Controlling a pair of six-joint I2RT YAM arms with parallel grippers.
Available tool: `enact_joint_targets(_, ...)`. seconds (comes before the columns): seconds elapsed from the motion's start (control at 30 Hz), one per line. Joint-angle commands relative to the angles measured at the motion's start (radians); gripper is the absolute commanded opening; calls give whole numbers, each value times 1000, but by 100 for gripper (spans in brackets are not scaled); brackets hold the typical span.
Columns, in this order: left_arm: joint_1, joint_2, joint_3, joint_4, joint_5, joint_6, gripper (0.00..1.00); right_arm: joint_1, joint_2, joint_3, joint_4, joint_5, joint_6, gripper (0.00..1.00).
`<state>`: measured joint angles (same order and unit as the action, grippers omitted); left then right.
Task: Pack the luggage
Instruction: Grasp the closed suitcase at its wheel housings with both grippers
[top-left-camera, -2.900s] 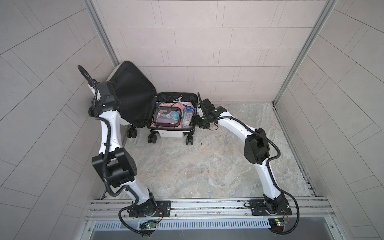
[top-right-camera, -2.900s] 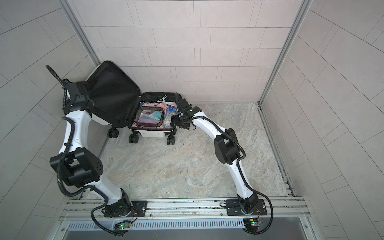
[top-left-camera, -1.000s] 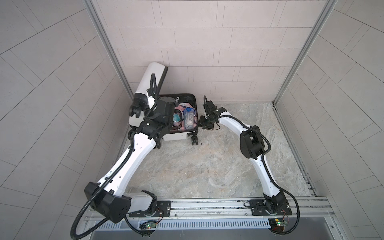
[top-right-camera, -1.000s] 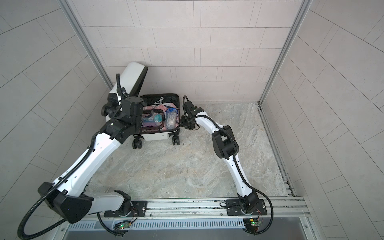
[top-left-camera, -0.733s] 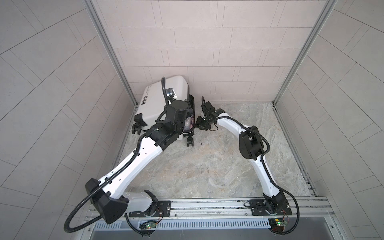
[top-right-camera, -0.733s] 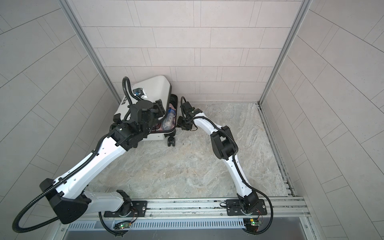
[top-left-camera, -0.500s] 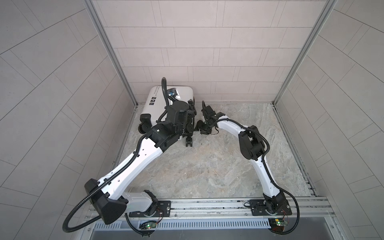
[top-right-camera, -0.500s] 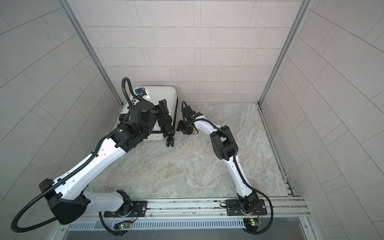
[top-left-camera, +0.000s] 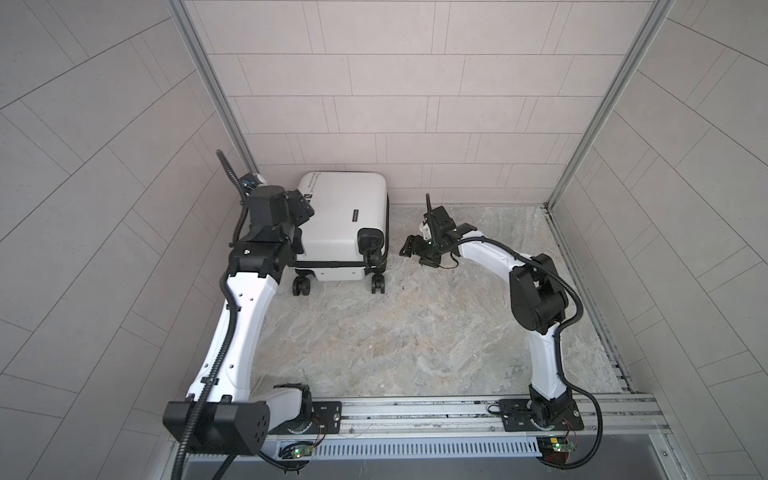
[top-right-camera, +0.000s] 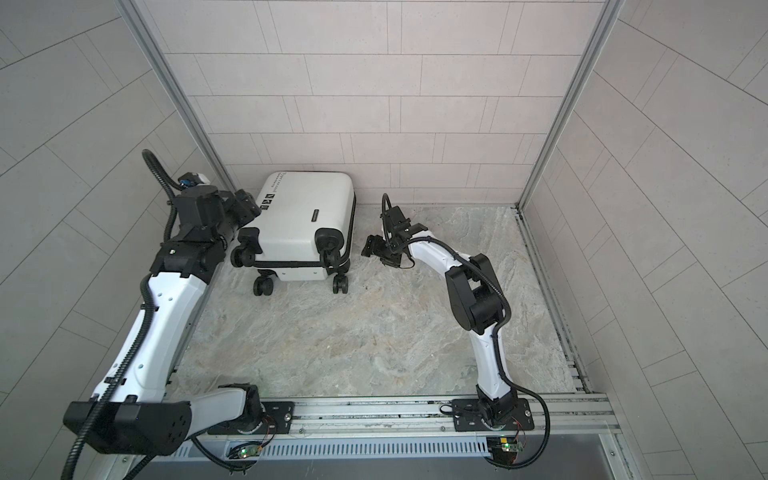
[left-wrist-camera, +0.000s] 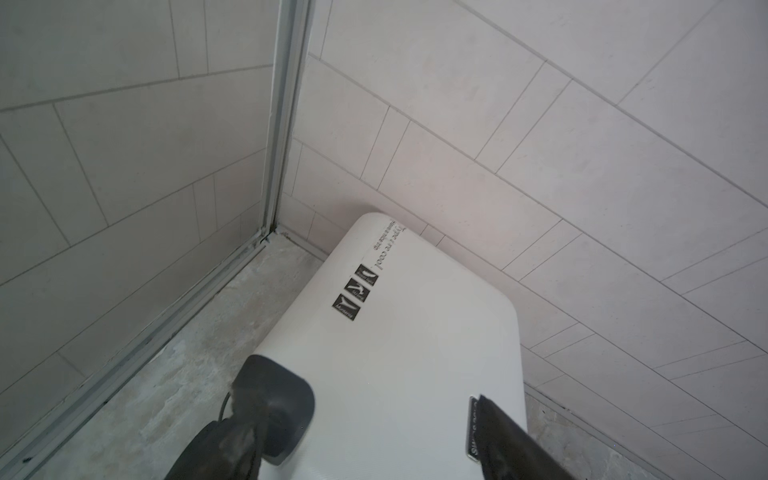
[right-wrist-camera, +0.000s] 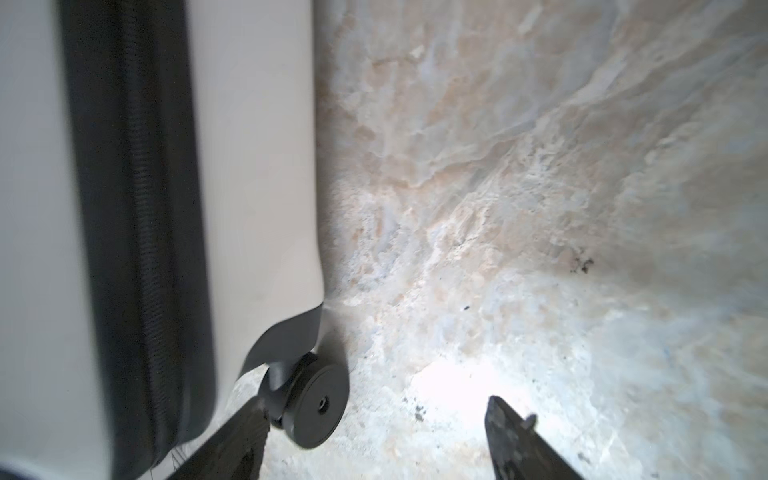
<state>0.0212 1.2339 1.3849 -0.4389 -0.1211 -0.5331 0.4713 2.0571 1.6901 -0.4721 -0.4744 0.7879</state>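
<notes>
Your luggage (top-left-camera: 345, 220) (top-right-camera: 307, 216) lies flat in the far left corner of the tabletop (top-left-camera: 415, 332), its lid down. Its top end is close against the back wall (top-left-camera: 415, 158) and its wheels point toward the near edge. A black zipper band (right-wrist-camera: 137, 208) runs round the seam; you cannot tell from here whether it is zipped.

Your left gripper (top-left-camera: 305, 205) (top-right-camera: 246, 210) hangs at the luggage's left side, above the near left part of the white shell. In the left wrist view the left gripper (left-wrist-camera: 361, 415) stands wide open. Its two fingers (left-wrist-camera: 503, 440) are well apart, with the shell and a black luggage wheel below them and nothing gripped. The black stickers (left-wrist-camera: 353, 293) lie just ahead of it. Whether a finger touches the shell you cannot tell.

Your right gripper (top-left-camera: 415, 253) (top-right-camera: 378, 254) sits low over the tabletop just to the right of the luggage, with a clear gap between them in both top views. It is wide open too and holds nothing: in the right wrist view only bare tabletop and a luggage wheel show between the tips of the right gripper (right-wrist-camera: 374, 403). One finger (right-wrist-camera: 232, 440) shows close beside the luggage's near right wheel (right-wrist-camera: 316, 407).
</notes>
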Motion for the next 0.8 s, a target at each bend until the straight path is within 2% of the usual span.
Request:
enact_joint_targets(0.0,104,-23,-74,-49,162,-45,84,28,-114,-19,-36,49,-69,87)
enact_joint_targets(0.1,182,-68,-183,-13,207,-69,84,64,-177,-24,-79,85,-112,90)
enact_joint_targets(0.3,225,-199,-383,37,125,-70,90,179,-237,38,-190,153,-187,94)
enact_joint_targets(0.4,252,-228,-446,62,124,-91,94,245,-234,96,-235,194,-215,95)
enact_joint_targets(0.57,299,-207,-466,78,177,-103,94,326,-165,243,-339,310,-245,95)
enact_joint_targets(0.77,358,-197,-479,118,239,-144,94,378,3,476,-461,450,-248,93)
